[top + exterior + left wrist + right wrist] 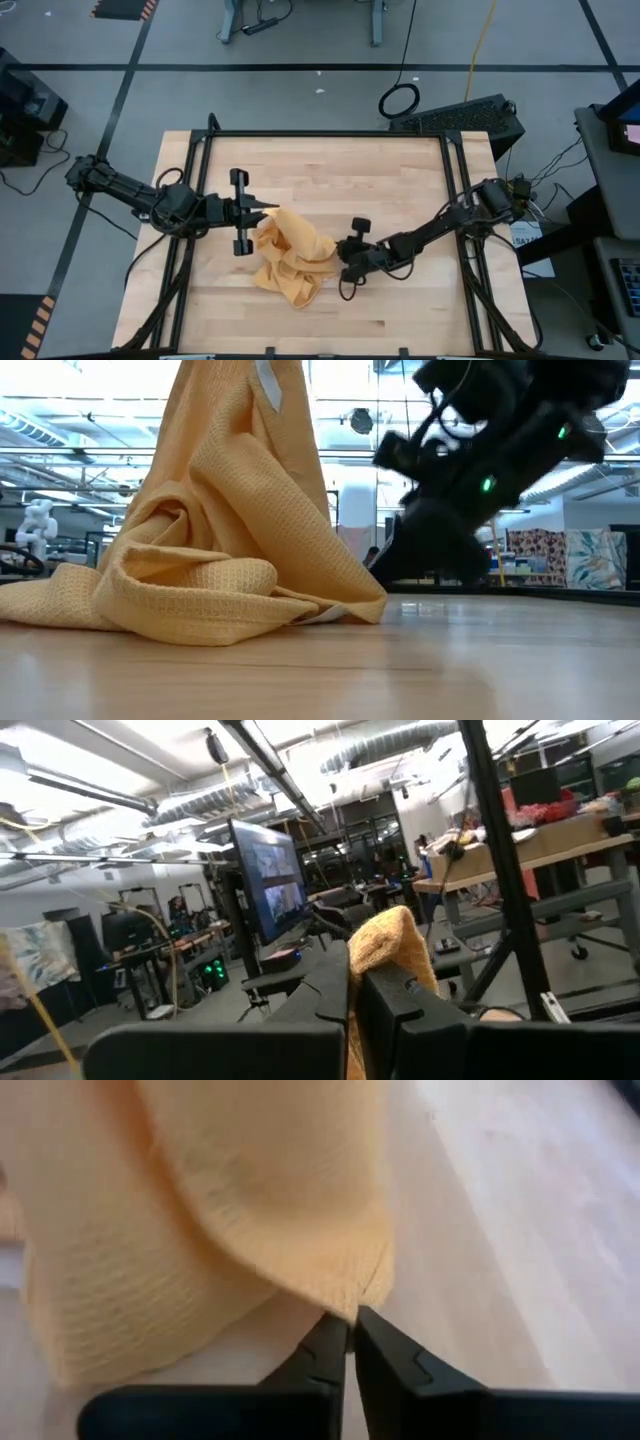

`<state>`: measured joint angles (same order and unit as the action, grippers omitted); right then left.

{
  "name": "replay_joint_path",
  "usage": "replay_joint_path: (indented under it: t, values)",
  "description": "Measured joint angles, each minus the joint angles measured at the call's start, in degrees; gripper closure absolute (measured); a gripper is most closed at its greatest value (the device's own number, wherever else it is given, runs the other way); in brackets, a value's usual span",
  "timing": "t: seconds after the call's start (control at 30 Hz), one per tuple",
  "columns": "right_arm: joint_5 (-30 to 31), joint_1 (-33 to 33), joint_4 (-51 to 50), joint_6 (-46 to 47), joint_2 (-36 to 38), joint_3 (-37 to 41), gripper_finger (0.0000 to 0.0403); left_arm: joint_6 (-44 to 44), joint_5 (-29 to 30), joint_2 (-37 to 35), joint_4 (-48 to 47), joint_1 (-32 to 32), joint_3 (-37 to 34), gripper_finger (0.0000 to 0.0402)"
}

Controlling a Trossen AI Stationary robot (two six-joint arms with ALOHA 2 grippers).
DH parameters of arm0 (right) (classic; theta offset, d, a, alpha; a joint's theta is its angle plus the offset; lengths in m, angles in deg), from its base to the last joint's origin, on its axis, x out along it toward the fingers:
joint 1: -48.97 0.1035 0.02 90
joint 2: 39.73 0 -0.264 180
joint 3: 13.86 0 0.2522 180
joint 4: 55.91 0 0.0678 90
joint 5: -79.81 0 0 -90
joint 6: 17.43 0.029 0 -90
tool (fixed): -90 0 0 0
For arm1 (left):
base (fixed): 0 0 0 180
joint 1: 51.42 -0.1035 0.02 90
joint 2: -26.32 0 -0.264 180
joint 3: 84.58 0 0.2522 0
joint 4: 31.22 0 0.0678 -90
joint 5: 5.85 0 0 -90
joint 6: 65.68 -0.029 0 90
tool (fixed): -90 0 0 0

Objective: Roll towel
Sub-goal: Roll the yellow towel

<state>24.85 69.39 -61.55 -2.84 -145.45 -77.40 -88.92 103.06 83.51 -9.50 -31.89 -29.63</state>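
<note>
while the left gripper (268,211) is lifting the towel (292,258) near the table (400,170) centre with fingers clamped on one corner, and the right gripper (350,1325) is pinching another edge, the bunched cloth is risking slipping out.

No text, label, brand, number or sign can be read in any view. The white tag on the towel (268,382) shows no legible print, and the monitor (268,878) beyond the left jaws shows only an unreadable picture.
</note>
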Motion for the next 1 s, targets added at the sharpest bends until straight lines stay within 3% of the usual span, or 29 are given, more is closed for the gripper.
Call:
replay_joint_path:
  t: [0.07,0.23,0.3,0.4,0.53,0.73,0.8,1.0]
  values:
    - [3.2,1.1,-1.8,0.9,3.6,0.0,0.0397,-2.8,3.9,0.0,0.9,-0.2,0.0,0.0395]
    - [18.8,4.2,-9.1,4.2,15.8,0.0,0.0397,-11.5,19.7,0.1,2.0,-4.4,0.0,0.0395]
    - [26.0,4.2,-13.0,6.6,20.5,-0.1,0.0398,-9.2,22.7,0.6,1.1,-7.8,0.0,0.0395]
    - [32.7,3.7,-20.1,11.1,26.2,-0.1,0.0400,2.1,23.3,1.3,-4.9,-11.9,0.0,0.0395]
    - [29.5,2.0,-30.2,21.3,30.1,-0.1,0.0400,16.5,22.8,1.5,-21.4,-14.9,0.0,0.0395]
    - [16.1,1.7,-40.5,32.1,29.5,-0.1,0.0400,32.5,20.7,1.6,-40.5,-15.8,0.0,0.0395]
    - [13.0,1.9,-41.3,32.7,28.8,-0.1,0.0400,33.4,17.0,1.6,-41.6,-15.2,0.0,0.0395]
    - [8.3,4.4,-40.0,32.5,27.4,0.0,0.0400,33.4,-1.5,1.6,-38.5,-11.9,0.0,0.0395]
